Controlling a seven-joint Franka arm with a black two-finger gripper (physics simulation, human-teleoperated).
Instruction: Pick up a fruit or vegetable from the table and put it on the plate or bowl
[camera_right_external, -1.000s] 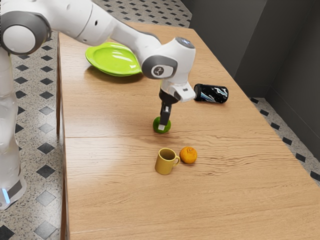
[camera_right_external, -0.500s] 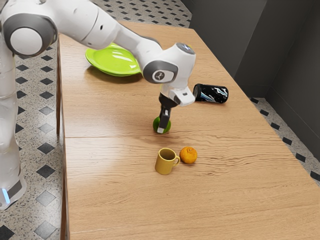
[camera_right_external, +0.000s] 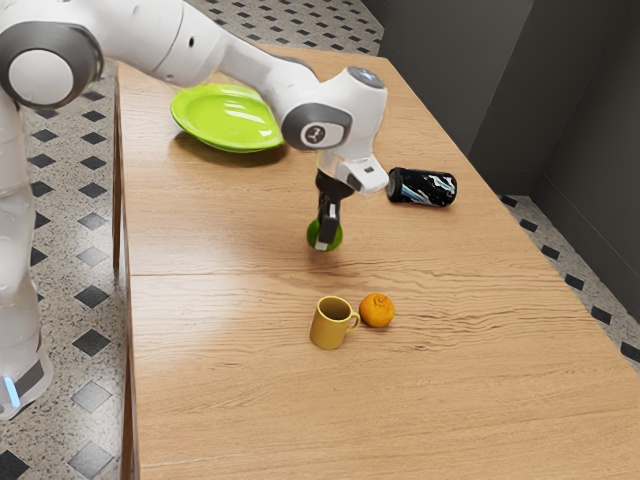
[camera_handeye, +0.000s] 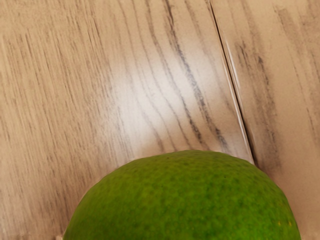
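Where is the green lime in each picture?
Exterior view: the lime is held in the pincer, beyond the yellow mug.
Wrist view: the lime is the big green ball just under the hand.
Shared landmark: the table's seam, running past the lime.

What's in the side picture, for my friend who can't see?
A robot arm grips a lime in its black pincer over a wooden table. Nearby are a green plate, a yellow mug, an orange and a black can.
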